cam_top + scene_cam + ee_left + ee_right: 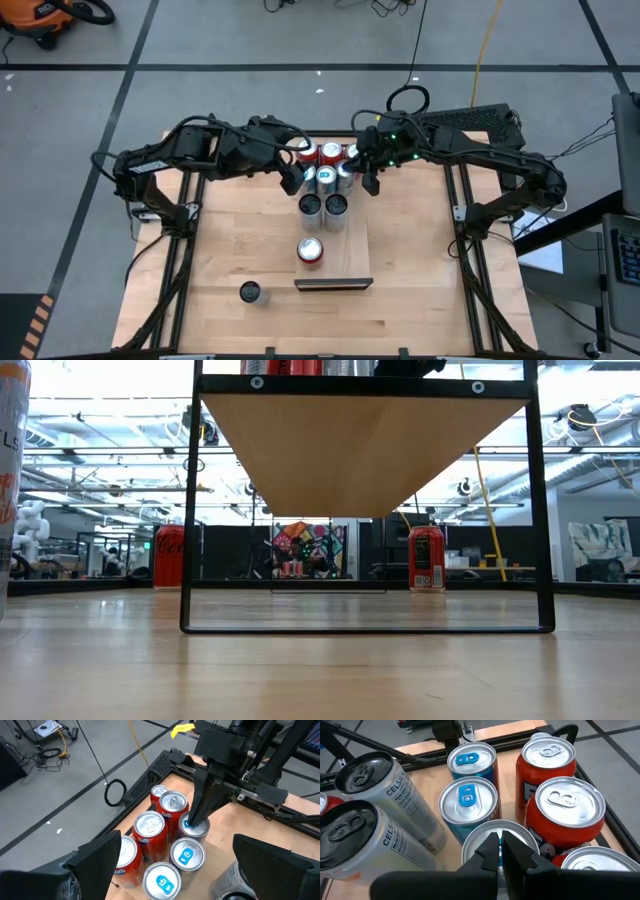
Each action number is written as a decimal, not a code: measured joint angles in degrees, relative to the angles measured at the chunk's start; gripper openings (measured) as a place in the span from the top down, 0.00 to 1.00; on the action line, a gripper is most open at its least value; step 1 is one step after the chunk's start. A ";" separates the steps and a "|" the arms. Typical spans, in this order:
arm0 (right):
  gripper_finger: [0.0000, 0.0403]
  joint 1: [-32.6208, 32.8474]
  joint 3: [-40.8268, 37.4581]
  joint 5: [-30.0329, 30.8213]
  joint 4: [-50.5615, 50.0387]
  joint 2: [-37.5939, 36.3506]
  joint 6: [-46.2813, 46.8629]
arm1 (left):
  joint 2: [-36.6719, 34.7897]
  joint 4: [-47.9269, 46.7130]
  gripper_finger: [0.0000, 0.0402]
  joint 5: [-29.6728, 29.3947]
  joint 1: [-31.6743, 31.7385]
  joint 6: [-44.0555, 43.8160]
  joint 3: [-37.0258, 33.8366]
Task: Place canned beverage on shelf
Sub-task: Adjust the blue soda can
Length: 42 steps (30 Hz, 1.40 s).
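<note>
Two grippers over can cluster [328, 168] at shelf's [335, 250] twelve-o'clock end. Left gripper [292, 180] spread wide, empty. Right gripper [500, 851] clenched above blue-tab can [499, 849].

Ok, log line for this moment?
left gripper: open, above cans | right gripper: shut, atop blue-tab can | shelf: cans clustered at far end

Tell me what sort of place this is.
Probably a robotics lab or workshop: grey concrete floor with loose cables, an orange shop vacuum, and open ceiling rafters behind the table.

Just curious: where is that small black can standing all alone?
In the high view, the black can stands on the tabletop, left of the shelf's dark end strip.
</note>
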 joint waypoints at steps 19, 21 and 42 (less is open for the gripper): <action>1.00 0.09 -0.13 -0.13 -1.33 -1.60 2.19 | 0.00 -1.57 0.04 -0.62 0.02 0.30 0.00; 1.00 0.17 -0.15 -0.39 -1.31 -1.57 2.19 | 0.00 -1.57 0.04 -0.88 0.02 0.32 0.00; 1.00 2.91 -0.15 3.30 -0.68 -1.55 2.21 | 0.00 -1.52 0.04 -1.29 0.02 0.30 0.00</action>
